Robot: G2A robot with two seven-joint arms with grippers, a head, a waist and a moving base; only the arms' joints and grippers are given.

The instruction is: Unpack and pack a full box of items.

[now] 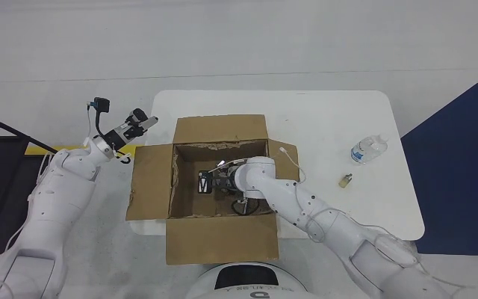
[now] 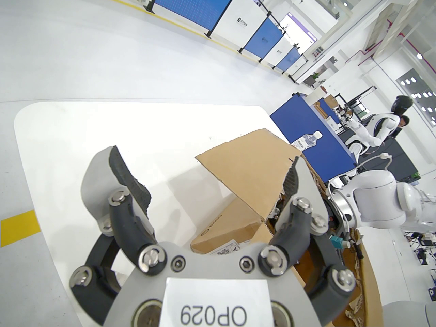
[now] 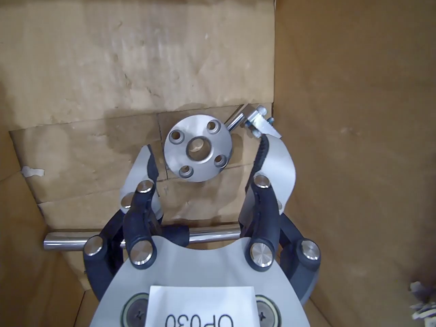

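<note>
An open cardboard box (image 1: 151, 179) stands on the white table (image 1: 328, 119). My right gripper (image 3: 206, 153) is down inside the box and open, its fingers on either side of a round metal flange (image 3: 198, 149) with several holes lying on the box floor. A small metal clamp on a pin (image 3: 255, 120) lies by one fingertip, and a steel rod (image 3: 64, 239) lies under the gripper's base. My left gripper (image 2: 211, 175) hangs open and empty by the box's far left corner (image 2: 248, 168), above the table. In the top view it (image 1: 142, 122) is at the table's left edge.
A clear water bottle (image 1: 368, 149) and a small jar (image 1: 345, 180) stand on the table right of the box. The box flaps (image 1: 221, 238) are spread outward on all sides. A cable (image 1: 287, 155) drapes over the right flap.
</note>
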